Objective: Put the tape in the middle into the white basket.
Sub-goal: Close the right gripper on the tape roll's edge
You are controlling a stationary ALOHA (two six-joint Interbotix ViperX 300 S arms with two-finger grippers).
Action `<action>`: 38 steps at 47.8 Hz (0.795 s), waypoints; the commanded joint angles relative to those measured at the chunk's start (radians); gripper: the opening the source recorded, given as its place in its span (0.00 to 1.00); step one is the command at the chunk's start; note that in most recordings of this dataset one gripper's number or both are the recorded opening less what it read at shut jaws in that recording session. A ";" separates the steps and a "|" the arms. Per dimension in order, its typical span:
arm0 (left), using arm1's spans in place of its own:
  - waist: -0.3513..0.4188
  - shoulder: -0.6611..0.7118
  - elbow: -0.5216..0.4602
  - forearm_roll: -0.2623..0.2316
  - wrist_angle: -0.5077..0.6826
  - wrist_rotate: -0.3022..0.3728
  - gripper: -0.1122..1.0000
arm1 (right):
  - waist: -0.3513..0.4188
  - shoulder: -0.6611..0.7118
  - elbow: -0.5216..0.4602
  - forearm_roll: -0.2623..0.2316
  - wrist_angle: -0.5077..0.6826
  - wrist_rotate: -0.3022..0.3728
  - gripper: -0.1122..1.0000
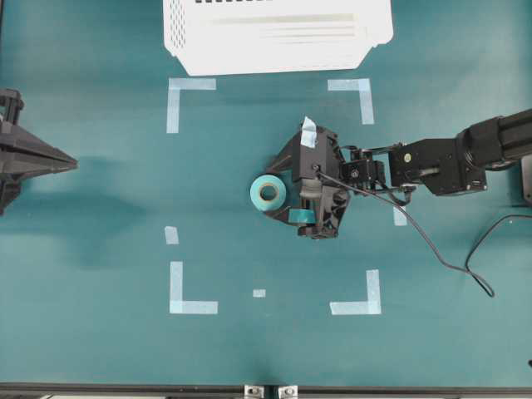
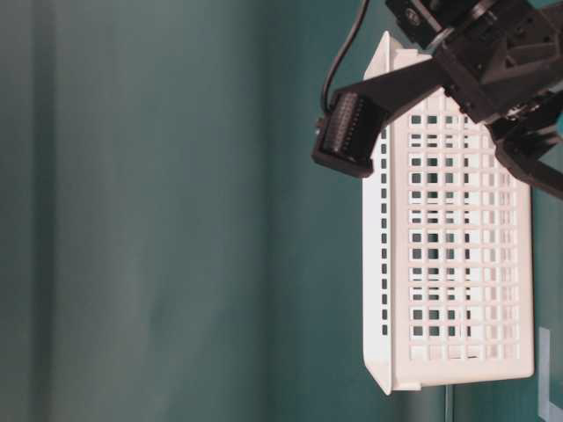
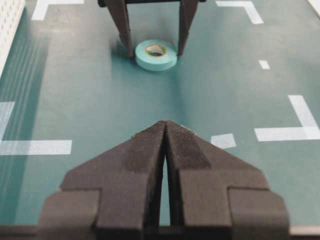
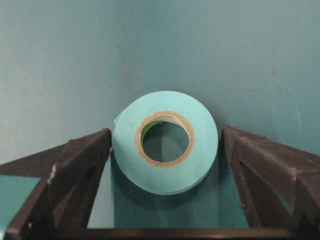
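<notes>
The grasp is at hand: the right tool (image 4: 165, 150) stands wide open astride the tape (image 4: 165, 141) lying flat mid-worktop (image 1: 100, 249), so closing comes next, then a carry to the white basket (image 1: 278, 33).

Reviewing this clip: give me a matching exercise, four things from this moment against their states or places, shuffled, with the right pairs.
Things:
1. tape
2. white basket
3. left gripper
4. right gripper

States or places:
A. jaws shut, holding nothing
B. at the table's far edge in the overhead view
C. jaws wide open, one finger on each side of the roll
D. lying flat on the table, hole facing up

Pairs: 1-D, 2-B, 3-A, 4-C
</notes>
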 commanded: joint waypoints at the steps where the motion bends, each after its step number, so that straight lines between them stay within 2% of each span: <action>1: 0.003 0.008 -0.014 -0.002 -0.009 0.000 0.00 | 0.005 -0.009 -0.015 0.000 -0.005 0.002 0.97; 19: 0.003 0.008 -0.012 -0.002 -0.009 0.000 0.00 | 0.003 -0.005 -0.020 0.000 0.000 0.002 0.95; 23: 0.003 0.008 -0.014 -0.002 -0.009 0.000 0.00 | 0.005 -0.006 -0.021 -0.002 0.000 0.002 0.89; 28: 0.003 0.008 -0.012 -0.002 -0.011 0.000 0.00 | 0.005 -0.006 -0.026 -0.002 0.002 0.002 0.71; 38: 0.003 0.008 -0.014 0.000 -0.009 0.000 0.00 | 0.003 -0.017 -0.029 -0.002 0.003 0.002 0.71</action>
